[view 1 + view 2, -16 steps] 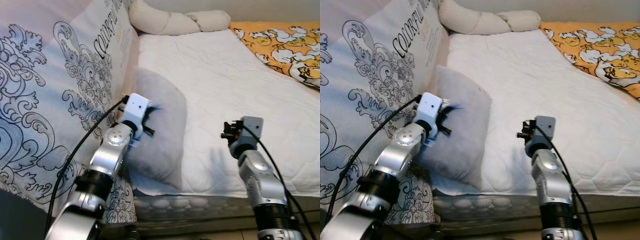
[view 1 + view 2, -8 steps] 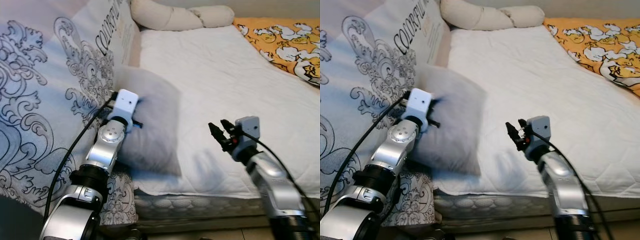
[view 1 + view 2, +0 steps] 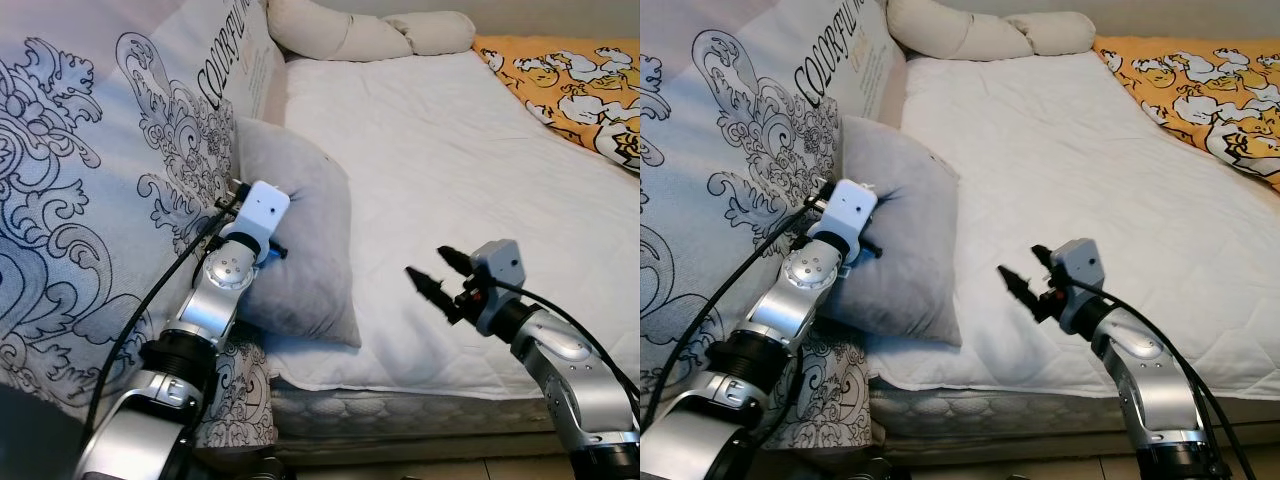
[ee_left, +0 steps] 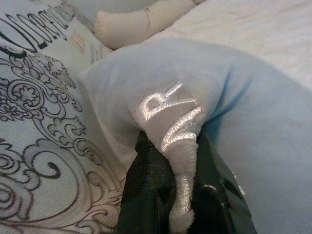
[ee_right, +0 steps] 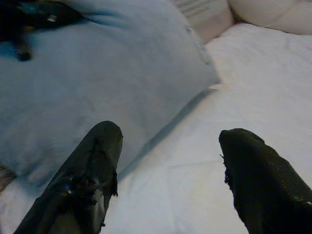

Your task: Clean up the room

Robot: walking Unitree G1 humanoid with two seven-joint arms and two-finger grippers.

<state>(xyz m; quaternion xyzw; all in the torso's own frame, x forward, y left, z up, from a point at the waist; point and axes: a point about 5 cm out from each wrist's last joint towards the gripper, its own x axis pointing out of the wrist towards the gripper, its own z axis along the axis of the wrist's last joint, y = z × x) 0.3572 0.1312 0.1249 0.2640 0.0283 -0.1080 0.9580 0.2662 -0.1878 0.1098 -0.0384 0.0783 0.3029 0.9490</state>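
Left claw [image 4: 180, 195]: clenched on a pinched fold in the lettered face of the grey pillow [image 3: 300, 250]; in the left wrist view the fabric bunches up between the two black fingers, and the cushion stands propped against the large patterned one instead of lying flat.
Grey pillow: directly ahead of the left claw, its lower edge resting on the white mattress [image 3: 450, 150], its back against the large patterned cushion [image 3: 90, 200] on the claw's outer side. Judged to be held this way so it can be repositioned along the bed.
Right claw [image 5: 168, 161]: released, fingers spread wide, holding nothing; it hovers over bare mattress with the pillow's near corner just ahead of its fingertips [image 3: 420, 277]. Judged to be presented open so as to take a second hold and steady the soft load.
Far side of both claws: two cream bolsters [image 3: 370, 35] at the head of the bed and an orange printed blanket [image 3: 570, 85] beyond the right claw, well apart from the pillow.
Stage: pillow gripped but not yet set in a tidy place.
Risk: a single pinch of the pillow's face may let the soft cushion sag or slip.
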